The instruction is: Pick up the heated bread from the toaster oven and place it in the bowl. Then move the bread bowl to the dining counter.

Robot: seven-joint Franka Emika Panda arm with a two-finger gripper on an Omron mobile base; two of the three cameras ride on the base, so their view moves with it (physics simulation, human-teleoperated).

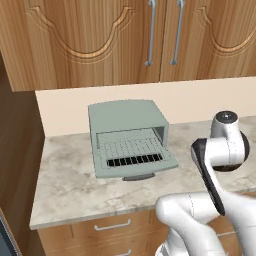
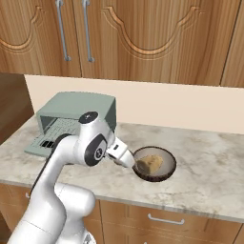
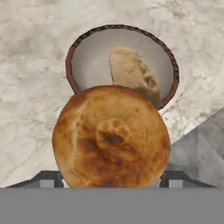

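I am holding the heated bread (image 3: pixel 111 138), a golden-brown round piece, pinched between the two tips of my end effector (image 3: pixel 111 177), which are showing at either side of it at the bottom of the hand view. The bread is hanging above the near rim of the bowl (image 3: pixel 78 65), a dark brown one with a mottled grey interior that is already carrying a paler bread piece (image 3: pixel 131 72). In the right base view, my end effector (image 2: pixel 134 164) is reaching to the bowl's (image 2: pixel 169 167) left edge on the marbled worktop (image 2: pixel 214 167). The toaster oven (image 1: pixel 127 117) is standing well to the left of the bowl with its door (image 1: pixel 135 161) dropped open, beneath the wooden wall cabinets (image 1: pixel 100 35).
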